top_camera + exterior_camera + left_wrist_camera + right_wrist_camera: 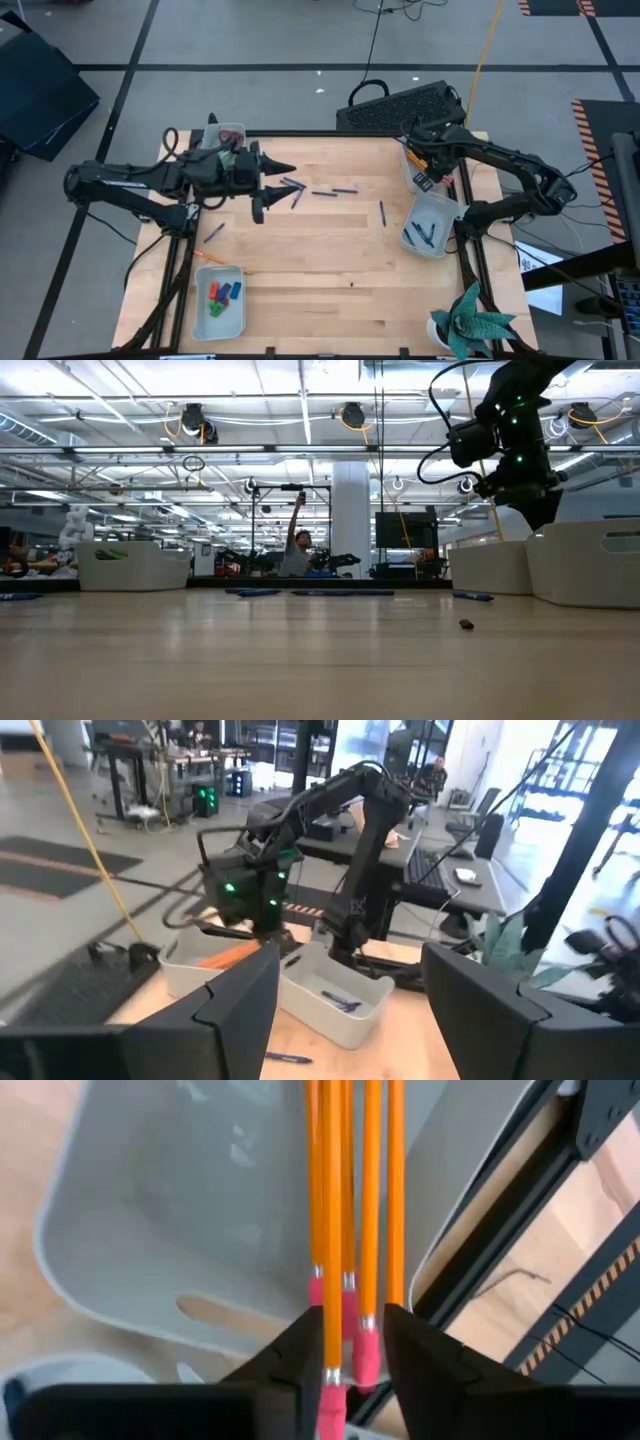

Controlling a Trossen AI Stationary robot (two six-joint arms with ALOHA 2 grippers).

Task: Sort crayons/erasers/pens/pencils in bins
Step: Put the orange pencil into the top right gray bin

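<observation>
Over the far right bin, right gripper opening around several orange pencils, pink eraser ends toward the wrist, other pencils lying parallel inside, left gripper spread open.

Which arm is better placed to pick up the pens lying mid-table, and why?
Left. Its tool hovers open beside the loose pens. The right tool is over the pencil bin at the far right edge, with several pencils between its fingers.
</observation>
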